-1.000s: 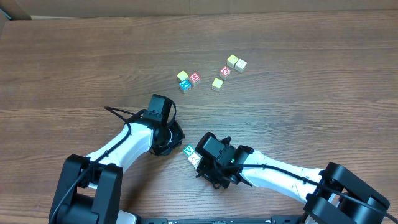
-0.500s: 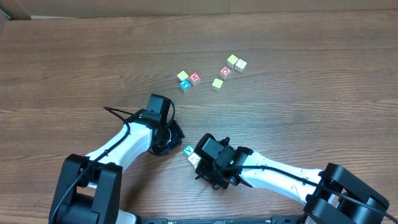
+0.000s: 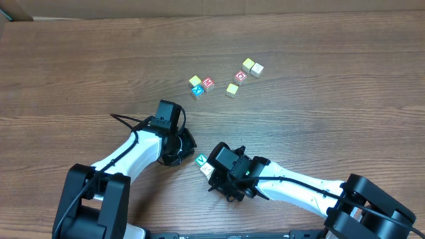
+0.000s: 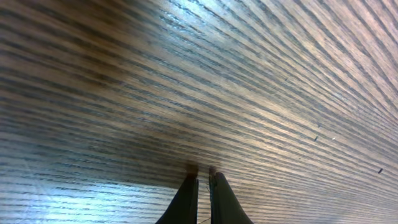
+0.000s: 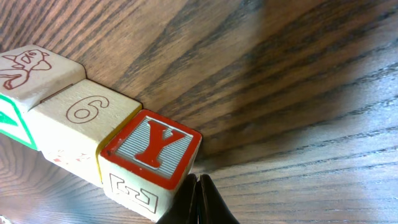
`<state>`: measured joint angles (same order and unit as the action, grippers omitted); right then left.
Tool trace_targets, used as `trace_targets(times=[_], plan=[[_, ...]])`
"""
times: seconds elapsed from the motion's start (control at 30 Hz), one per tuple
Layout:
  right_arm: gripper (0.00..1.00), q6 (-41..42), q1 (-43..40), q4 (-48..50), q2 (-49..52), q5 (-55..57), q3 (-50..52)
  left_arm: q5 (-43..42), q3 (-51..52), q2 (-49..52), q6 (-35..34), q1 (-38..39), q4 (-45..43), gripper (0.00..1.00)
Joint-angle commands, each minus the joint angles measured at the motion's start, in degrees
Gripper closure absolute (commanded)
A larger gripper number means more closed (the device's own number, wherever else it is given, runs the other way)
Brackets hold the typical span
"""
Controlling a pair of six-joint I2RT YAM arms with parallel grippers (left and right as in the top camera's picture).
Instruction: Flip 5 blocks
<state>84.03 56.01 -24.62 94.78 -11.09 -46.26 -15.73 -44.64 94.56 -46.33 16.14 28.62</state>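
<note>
1. The left fingers (image 4: 186, 199) are seen pressed together with nothing between them, tips down at the bare table (image 4: 261, 93).
2. The right fingers (image 5: 186, 208) are also closed and empty, just beside the near corner of a red Y block (image 5: 152, 146) at their 11 o'clock.
3. A "6" block (image 5: 81, 115) and a picture block (image 5: 31, 68) are lined up touching it, toward 10 o'clock.
4. Seven more blocks (image 3: 232, 89) are scattered well apart from these, at 12 o'clock of both arms.

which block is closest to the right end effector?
The red Y block, right beside the shut right end effector. The 6 block and the animal-picture block lie farther along the same row.
</note>
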Motion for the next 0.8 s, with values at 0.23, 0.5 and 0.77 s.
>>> trace_targets(times=[0.23,0.5,0.77], plan=[[0.96,0.5,0.3,0.3,-0.1,1.1,-0.6,2.6,3.6,4.5,0.9,3.4,-0.8,0.96],[0.96,1.5,0.3,0.9,-0.1,1.6,-0.6,2.1,3.6,4.5,1.1,3.4,-0.8,0.96],[0.96,1.5,0.3,1.4,-0.1,1.6,-0.6,1.2,3.6,4.5,1.4,3.5,-0.7,0.96]])
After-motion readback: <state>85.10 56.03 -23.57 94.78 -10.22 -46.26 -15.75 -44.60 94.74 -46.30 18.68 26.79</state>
